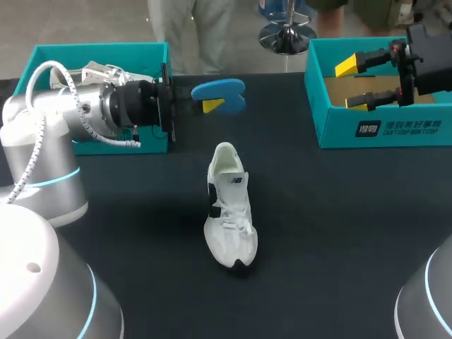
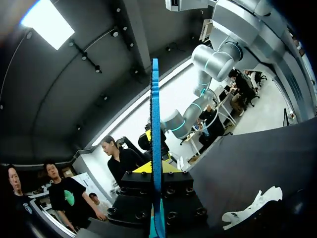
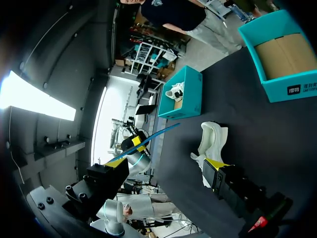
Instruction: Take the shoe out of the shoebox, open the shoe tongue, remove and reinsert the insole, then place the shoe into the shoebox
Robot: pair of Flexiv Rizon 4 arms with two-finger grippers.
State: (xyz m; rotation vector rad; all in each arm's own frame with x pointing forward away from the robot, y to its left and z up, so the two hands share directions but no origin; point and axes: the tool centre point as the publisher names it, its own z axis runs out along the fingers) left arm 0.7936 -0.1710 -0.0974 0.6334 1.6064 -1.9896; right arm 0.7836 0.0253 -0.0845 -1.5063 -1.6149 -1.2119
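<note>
A white shoe (image 1: 229, 208) lies on the black table near the middle, toe toward the front edge. My left gripper (image 1: 212, 104) hovers above the table behind the shoe, shut on a blue insole (image 1: 219, 94). The left wrist view shows that insole (image 2: 156, 148) edge-on between the fingers of the left gripper (image 2: 155, 168), with the shoe (image 2: 252, 208) lower down and off to one side. My right gripper (image 1: 353, 85) stands open above the right teal shoebox (image 1: 381, 131), holding nothing. Ahead of the right gripper (image 3: 166, 162) are the shoe (image 3: 210, 141) and the insole (image 3: 158, 135).
A second teal box (image 1: 99, 53) stands at the back left, behind my left arm, with something white in it. The right wrist view shows a white shoe in this box (image 3: 188, 94). The right box's floor is bare cardboard (image 3: 285, 54).
</note>
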